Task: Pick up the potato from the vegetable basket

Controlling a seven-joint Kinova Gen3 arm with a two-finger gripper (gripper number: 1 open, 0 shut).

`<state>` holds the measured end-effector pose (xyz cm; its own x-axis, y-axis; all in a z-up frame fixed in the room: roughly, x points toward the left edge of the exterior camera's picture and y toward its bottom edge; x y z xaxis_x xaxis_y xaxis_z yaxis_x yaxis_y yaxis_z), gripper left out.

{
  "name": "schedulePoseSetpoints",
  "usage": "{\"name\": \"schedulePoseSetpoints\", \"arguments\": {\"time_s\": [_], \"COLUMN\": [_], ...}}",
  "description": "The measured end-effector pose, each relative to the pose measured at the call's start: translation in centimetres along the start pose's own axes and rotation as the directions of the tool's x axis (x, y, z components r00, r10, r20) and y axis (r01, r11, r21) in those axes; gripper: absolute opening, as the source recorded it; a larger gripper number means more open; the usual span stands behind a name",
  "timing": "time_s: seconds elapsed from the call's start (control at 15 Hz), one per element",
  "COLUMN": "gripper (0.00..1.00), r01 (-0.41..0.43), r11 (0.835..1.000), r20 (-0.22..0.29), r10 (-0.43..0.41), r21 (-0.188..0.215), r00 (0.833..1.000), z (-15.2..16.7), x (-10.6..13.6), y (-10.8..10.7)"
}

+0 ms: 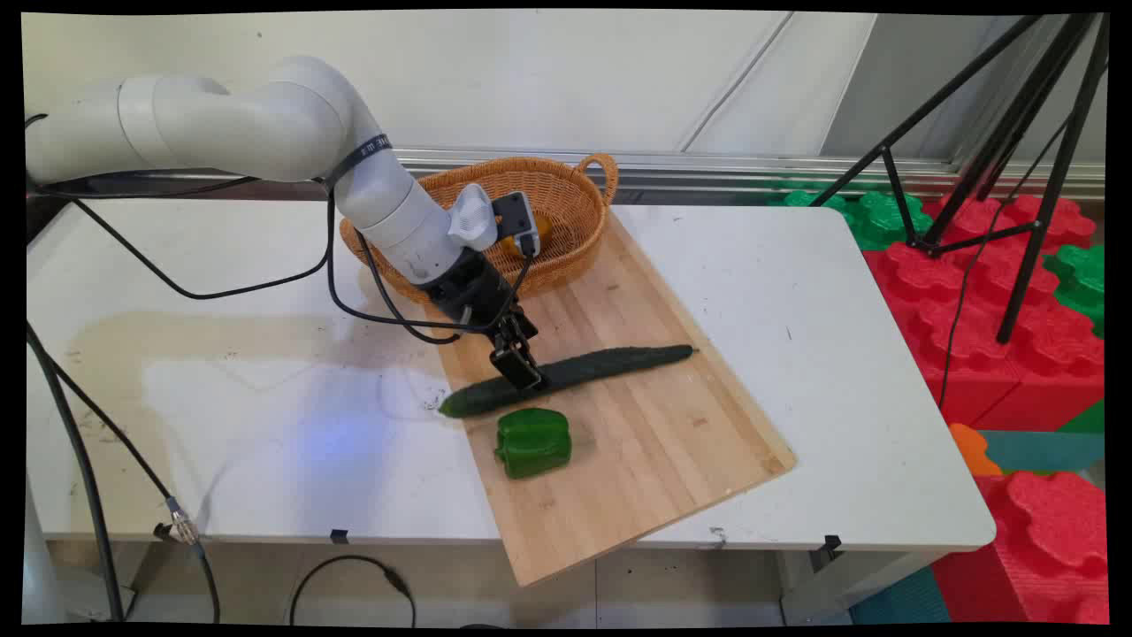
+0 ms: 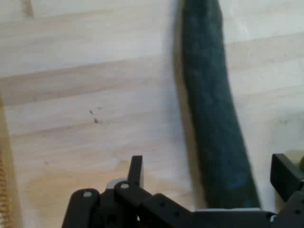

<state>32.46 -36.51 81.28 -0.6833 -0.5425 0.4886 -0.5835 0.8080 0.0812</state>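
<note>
Gripper (image 1: 520,370) at frame centre, jaws spread wide either side of the cucumber (image 1: 584,372) on the cutting board (image 1: 654,442); green pepper (image 1: 531,442) just below, basket (image 1: 575,212) above.

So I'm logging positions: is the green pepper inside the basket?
No, the pepper lies on the cutting board beside the cucumber, well in front of the basket.

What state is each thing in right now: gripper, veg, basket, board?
Black two-finger gripper: open, fingers straddling the cucumber.
Long dark green cucumber: lying flat on the board, not lifted.
Green bell pepper: on its side, on the board, untouched.
Woven wicker basket: upright, something yellow inside.
Wooden cutting board: flat, overhanging the table's near edge.
</note>
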Motion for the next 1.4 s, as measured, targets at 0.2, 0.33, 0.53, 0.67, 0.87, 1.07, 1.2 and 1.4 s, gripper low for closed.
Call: {"name": "schedulePoseSetpoints", "arguments": {"time_s": [0.2,0.33,0.53,0.67,0.87,1.07,1.2,1.4], "gripper": [1.00,1.00,1.00,1.00,1.00,1.00,1.00,1.00], "r01": [-0.003,-0.011,-0.023,-0.027,-0.032,-0.033,-0.029,-0.020], "r11": [1.000,1.000,1.000,1.000,0.999,0.999,0.999,0.998], "r20": [-0.019,-0.039,-0.064,-0.081,-0.107,-0.139,-0.156,-0.175], "r10": [0.003,0.011,0.023,0.028,0.033,0.036,0.035,0.029], "r21": [0.002,0.004,0.009,0.011,0.014,0.026,0.036,0.055], "r00": [1.000,0.999,0.998,0.996,0.994,0.990,0.987,0.984], "z": [-0.6,-1.6,-3.4,-4.9,-7.2,-10.7,-12.8,-15.4], "x": [0.1,0.2,0.1,-0.1,-0.3,-0.6,-0.9,-1.5], "y": [-0.1,-0.1,-0.2,-0.2,-0.2,-0.5,-0.8,-0.6]}}
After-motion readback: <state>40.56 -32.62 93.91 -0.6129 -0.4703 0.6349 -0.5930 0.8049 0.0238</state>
